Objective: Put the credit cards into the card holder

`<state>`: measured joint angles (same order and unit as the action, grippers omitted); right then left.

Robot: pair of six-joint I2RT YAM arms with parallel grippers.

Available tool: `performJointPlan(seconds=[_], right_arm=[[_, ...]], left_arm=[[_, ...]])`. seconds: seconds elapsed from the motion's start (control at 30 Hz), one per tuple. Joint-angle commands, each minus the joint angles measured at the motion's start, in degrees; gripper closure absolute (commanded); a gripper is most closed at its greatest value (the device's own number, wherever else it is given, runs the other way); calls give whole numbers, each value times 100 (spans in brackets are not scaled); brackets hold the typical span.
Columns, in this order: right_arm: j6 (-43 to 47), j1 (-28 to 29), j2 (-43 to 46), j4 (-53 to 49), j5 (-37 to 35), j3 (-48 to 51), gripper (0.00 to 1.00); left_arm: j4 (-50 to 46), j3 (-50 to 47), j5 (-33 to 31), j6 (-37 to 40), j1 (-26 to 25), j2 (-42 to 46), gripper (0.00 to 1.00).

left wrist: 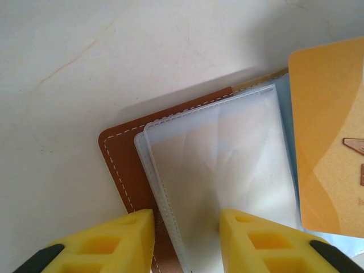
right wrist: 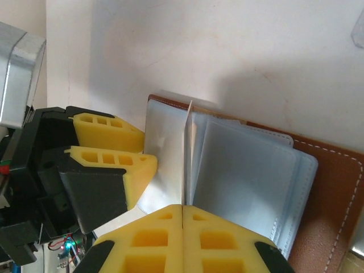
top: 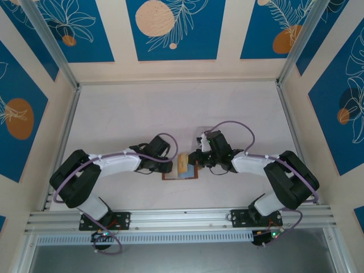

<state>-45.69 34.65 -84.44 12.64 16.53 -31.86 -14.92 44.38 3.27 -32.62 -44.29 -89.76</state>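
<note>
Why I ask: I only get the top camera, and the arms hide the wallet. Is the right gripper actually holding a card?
Observer: Yes. The right wrist view shows the right gripper shut on a thin credit card, seen edge-on and standing upright over the pale sleeves.
Operator: And the left gripper, is it gripping anything?
Observer: No. In the left wrist view the left gripper is open, its yellow fingers apart over the near edge of the sleeves, with the brown cover of the card holder showing beside them.
</note>
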Motion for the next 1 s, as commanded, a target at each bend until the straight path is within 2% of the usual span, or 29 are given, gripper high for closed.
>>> performJointPlan(seconds=[0.0, 0.3, 0.97], right_arm=[[-194, 41, 184, 292, -18, 121, 100], [-434, 12, 79, 624, 161, 165, 100], [-274, -38, 34, 441, -133, 188, 100]], left_arm=[[-241, -254, -196, -51, -61, -244, 66], [-214, -316, -204, -67, -71, -219, 66], [-272, -318, -195, -58, -69, -165, 67]])
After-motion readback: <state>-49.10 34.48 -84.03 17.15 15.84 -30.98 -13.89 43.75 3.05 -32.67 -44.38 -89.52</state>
